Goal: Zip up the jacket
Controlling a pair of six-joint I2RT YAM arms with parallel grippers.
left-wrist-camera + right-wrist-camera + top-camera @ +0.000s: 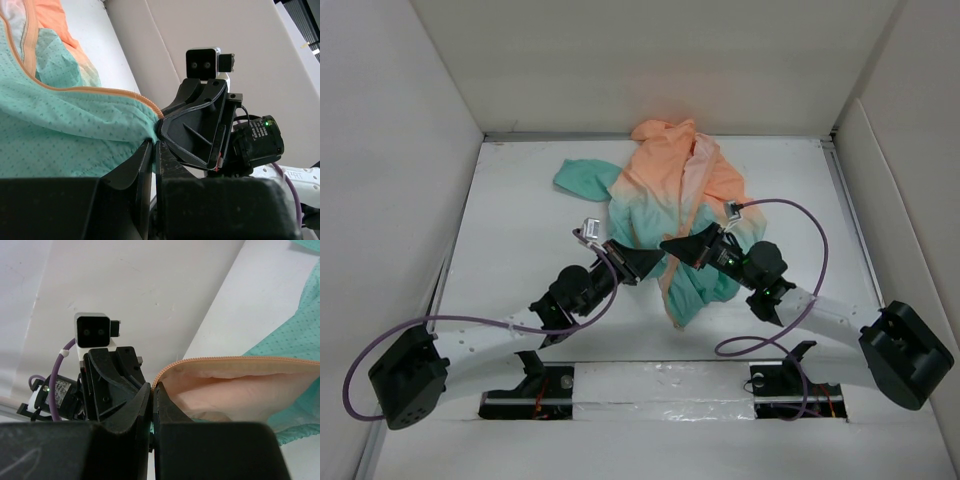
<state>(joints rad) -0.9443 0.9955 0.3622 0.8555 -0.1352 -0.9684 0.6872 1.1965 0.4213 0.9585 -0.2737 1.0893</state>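
As I judge it, the chief risk is that the two bottom ends of the zipper never meet squarely; each gripper nips only a sliver of thin cloth at the very corner, so a small tug apart could pull the cloth out of one pinch; a twist of either wrist could flip one track over, and then the ends could not be joined; whether a slider or pin sits at the tips I cannot tell, for the fingers hide the spot. The bulk of the jacket (pixel 675 190) lies bunched on the table (pixel 520 260) beyond both grippers, so lifting the corner may drag its weight against the hold.

The left gripper (pixel 154 146) has its jaws pressed together, pinching the teal hem corner where the orange zipper trim (pixel 100 91) ends; the trim runs away from its fingertips, with the teal cloth spreading off to the same side. The right gripper (pixel 152 387) is likewise squeezed tight on the end of the same front edge; the pale pink lining (pixel 235 390) faces its camera and stretches away from its tips. The two grippers stand tip to tip, just beside one another, facing across the held corner; the peach hood (pixel 665 140) lies well beyond them.
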